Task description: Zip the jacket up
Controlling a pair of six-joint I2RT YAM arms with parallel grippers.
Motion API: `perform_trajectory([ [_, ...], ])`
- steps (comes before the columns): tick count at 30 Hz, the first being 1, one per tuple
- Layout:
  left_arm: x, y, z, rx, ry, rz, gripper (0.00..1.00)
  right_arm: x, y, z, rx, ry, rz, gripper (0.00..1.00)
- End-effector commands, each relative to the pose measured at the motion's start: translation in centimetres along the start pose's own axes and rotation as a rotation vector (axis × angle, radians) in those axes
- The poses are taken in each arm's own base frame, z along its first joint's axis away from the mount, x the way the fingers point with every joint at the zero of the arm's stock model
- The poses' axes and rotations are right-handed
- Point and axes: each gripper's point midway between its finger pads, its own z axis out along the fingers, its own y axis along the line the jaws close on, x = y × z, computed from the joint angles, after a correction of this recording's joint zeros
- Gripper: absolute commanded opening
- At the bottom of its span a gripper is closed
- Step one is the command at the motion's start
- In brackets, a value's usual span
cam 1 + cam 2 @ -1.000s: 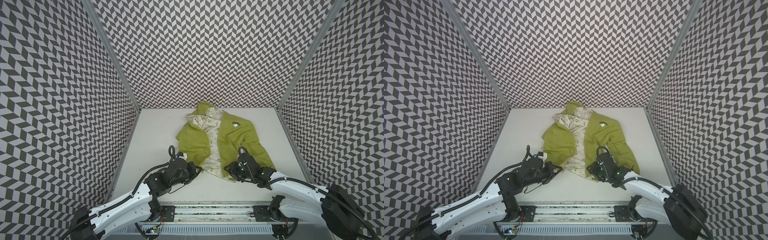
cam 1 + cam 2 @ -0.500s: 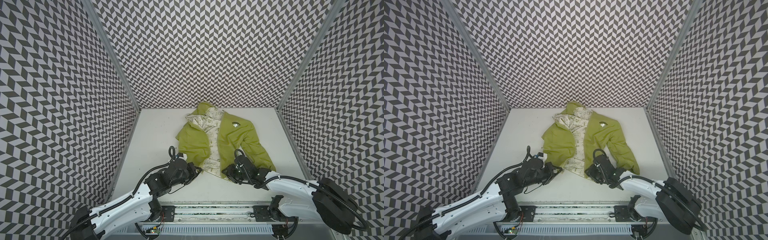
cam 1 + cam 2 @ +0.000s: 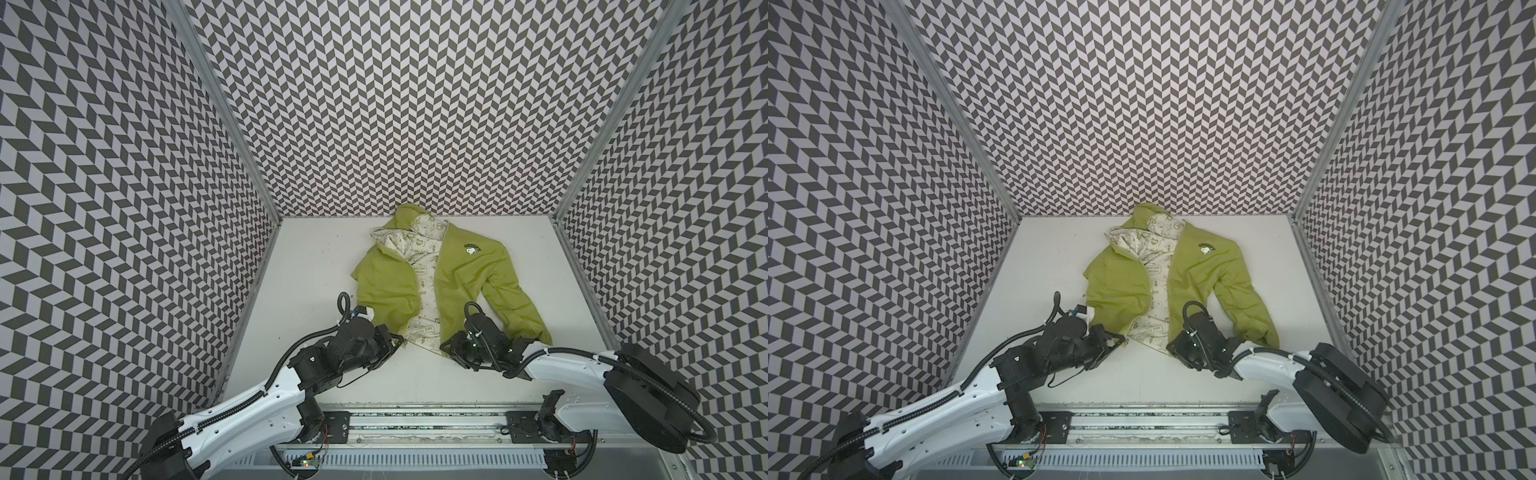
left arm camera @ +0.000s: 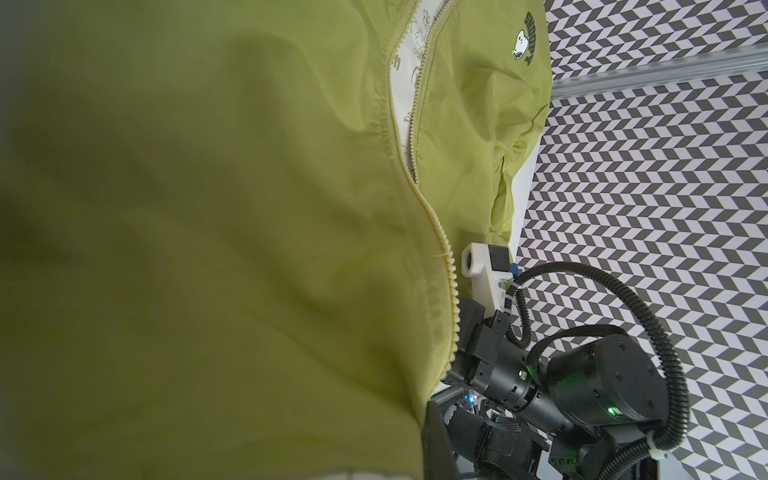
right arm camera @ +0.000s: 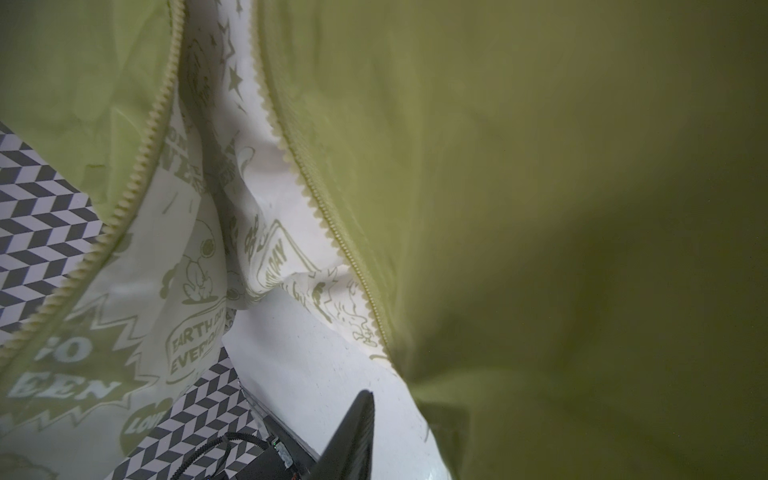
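In both top views the unzipped green jacket (image 3: 465, 274) (image 3: 1200, 278) lies spread at the far middle of the white table (image 3: 311, 270), with the left gripper (image 3: 395, 339) pinched shut on its near hem corner and the right gripper (image 3: 444, 345) at the other panel's hem; the left wrist view shows the fabric close up beside parted zipper teeth (image 4: 446, 253); the right wrist view shows one dark finger (image 5: 353, 432) beside the hem, and I cannot tell whether it grips.

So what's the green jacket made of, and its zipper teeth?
The jacket looks like thin, smooth woven fabric, perhaps nylon: it creases sharply with a faint sheen. The zipper teeth look like matte moulded plastic: chunky, pale green, no metallic glint.
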Motion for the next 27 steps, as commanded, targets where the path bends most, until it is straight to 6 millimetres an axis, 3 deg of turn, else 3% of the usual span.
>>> perform_trajectory([
  [1, 0.0, -0.1, -0.3, 0.009, -0.002, -0.010, 0.00, 0.2, -0.7, 0.5, 0.029, 0.005, 0.006, 0.34],
  [10, 0.0, 0.1, -0.3, 0.006, -0.003, -0.011, 0.00, 0.0, -1.2, 0.3, 0.051, -0.007, 0.009, 0.29],
  [11, 0.0, 0.1, -0.2, 0.005, -0.002, -0.012, 0.00, -0.2, 0.1, 0.2, 0.032, -0.012, 0.006, 0.29],
  [21, 0.0, 0.1, 0.0, 0.009, -0.003, -0.017, 0.00, -0.7, -0.4, -0.6, 0.058, -0.048, 0.026, 0.36],
  [27, 0.0, 0.0, 0.1, 0.009, -0.001, -0.016, 0.00, -0.8, -0.4, -0.6, 0.054, -0.049, 0.029, 0.33],
])
